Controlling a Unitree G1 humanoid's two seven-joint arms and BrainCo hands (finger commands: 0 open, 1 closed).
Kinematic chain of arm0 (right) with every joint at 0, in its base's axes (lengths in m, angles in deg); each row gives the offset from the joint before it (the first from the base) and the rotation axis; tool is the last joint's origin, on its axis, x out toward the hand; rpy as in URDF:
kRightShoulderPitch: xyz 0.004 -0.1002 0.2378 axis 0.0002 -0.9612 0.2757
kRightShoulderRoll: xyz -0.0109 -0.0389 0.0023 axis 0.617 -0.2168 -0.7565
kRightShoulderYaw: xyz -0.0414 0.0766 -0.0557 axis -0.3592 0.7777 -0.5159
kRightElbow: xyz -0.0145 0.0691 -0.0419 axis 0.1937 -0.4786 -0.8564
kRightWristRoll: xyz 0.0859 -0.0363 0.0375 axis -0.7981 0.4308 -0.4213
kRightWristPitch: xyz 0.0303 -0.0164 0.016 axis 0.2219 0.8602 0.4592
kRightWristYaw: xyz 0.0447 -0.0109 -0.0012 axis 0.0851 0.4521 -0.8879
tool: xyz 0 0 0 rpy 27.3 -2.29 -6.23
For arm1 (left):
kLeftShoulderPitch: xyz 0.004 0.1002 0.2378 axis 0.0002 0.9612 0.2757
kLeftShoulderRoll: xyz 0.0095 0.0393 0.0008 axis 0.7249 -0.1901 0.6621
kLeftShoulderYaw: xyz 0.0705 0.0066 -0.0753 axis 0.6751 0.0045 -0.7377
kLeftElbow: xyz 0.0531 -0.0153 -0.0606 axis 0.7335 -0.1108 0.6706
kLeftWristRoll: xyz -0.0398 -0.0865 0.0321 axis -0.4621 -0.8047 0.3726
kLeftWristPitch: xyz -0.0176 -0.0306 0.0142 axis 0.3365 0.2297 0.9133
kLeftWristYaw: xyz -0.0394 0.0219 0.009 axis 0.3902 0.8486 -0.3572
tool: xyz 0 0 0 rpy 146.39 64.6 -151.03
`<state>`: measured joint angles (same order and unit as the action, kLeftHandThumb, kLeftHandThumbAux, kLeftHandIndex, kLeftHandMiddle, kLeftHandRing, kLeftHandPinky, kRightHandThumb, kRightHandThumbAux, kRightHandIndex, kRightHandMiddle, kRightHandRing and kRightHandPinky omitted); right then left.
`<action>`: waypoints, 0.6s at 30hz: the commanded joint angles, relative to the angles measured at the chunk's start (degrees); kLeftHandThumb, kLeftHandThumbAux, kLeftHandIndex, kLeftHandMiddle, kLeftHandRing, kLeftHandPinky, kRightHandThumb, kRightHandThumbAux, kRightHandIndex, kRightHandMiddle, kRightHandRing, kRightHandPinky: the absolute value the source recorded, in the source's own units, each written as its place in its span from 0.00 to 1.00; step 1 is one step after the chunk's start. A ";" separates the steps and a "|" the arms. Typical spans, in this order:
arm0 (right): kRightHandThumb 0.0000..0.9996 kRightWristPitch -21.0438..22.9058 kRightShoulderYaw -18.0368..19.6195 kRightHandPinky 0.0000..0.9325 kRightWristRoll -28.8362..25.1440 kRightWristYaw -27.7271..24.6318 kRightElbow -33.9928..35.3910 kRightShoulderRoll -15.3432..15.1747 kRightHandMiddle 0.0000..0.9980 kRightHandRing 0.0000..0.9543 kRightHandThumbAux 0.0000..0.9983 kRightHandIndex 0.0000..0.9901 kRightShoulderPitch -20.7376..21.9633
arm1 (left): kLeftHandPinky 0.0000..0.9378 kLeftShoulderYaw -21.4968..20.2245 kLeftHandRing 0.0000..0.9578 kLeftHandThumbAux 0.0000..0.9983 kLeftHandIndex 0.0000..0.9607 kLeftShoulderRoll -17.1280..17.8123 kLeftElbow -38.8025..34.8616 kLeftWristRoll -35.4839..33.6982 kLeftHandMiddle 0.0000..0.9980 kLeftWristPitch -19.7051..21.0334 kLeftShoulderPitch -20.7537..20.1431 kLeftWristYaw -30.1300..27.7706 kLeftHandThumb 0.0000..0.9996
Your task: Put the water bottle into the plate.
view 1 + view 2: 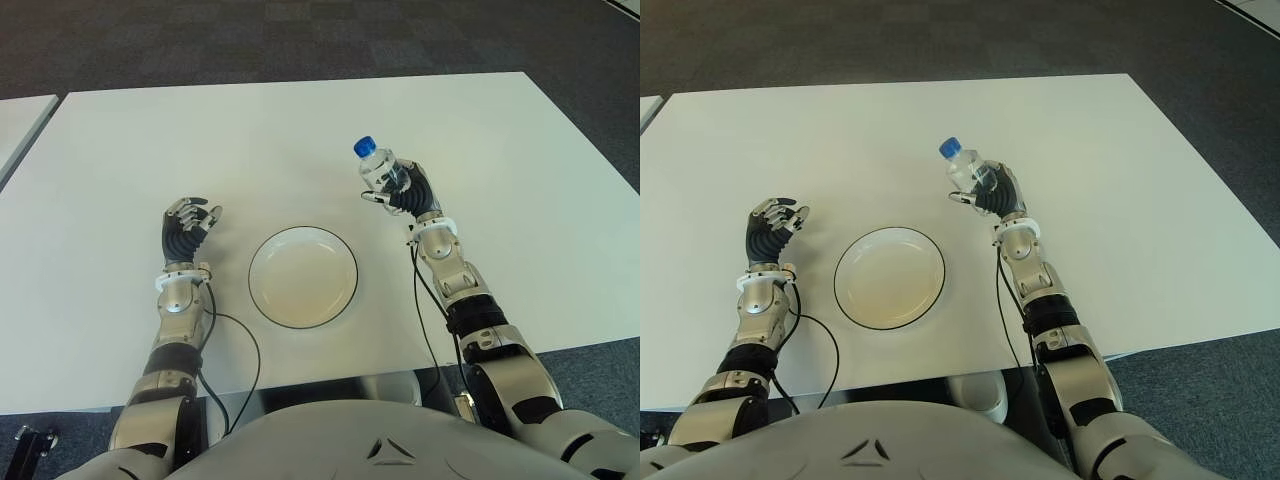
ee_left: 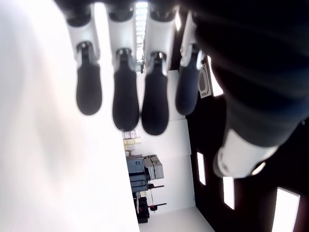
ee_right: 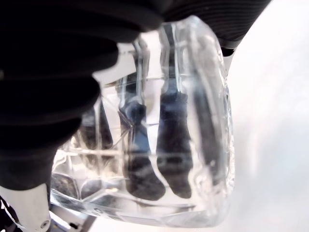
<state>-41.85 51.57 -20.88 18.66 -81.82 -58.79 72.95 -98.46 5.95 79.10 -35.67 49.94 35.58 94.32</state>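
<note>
A clear water bottle (image 1: 376, 167) with a blue cap is held in my right hand (image 1: 404, 190), right of and beyond the plate, tilted with its cap pointing up and to the left. In the right wrist view the dark fingers (image 3: 53, 92) wrap around the bottle (image 3: 169, 135). The white plate (image 1: 303, 277) with a dark rim lies flat near the table's front edge, holding nothing. My left hand (image 1: 186, 226) shows to the left of the plate, fingers loosely curled with nothing in them (image 2: 125, 92).
The white table (image 1: 300, 140) spreads wide beyond the plate. Another table's corner (image 1: 20, 115) shows at the far left. Dark carpet (image 1: 300, 40) lies behind. Cables (image 1: 245, 350) run along both forearms near the front edge.
</note>
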 commanded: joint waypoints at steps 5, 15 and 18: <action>0.71 -1.69 -2.19 0.96 1.79 -3.15 11.58 -0.67 0.91 0.95 0.72 0.44 -4.60 | 0.60 -0.01 0.61 0.71 0.45 0.01 0.33 -0.27 0.62 0.26 0.01 -0.38 0.71; 0.71 -6.40 -6.84 0.95 3.11 -8.51 19.15 -1.87 0.90 0.94 0.72 0.44 -8.55 | 0.58 0.08 0.61 0.71 0.45 -0.42 -0.30 -0.33 0.61 1.59 0.12 0.17 0.71; 0.71 -10.25 -7.92 0.96 4.03 -9.85 18.43 -3.32 0.90 0.95 0.72 0.44 -7.90 | 0.60 0.00 0.61 0.71 0.45 -0.75 -0.47 -0.72 0.62 1.38 0.26 -0.17 0.71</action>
<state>-48.15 44.31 -17.72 9.91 -64.13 -60.59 64.15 -98.29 5.82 78.91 -36.03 50.59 35.58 94.35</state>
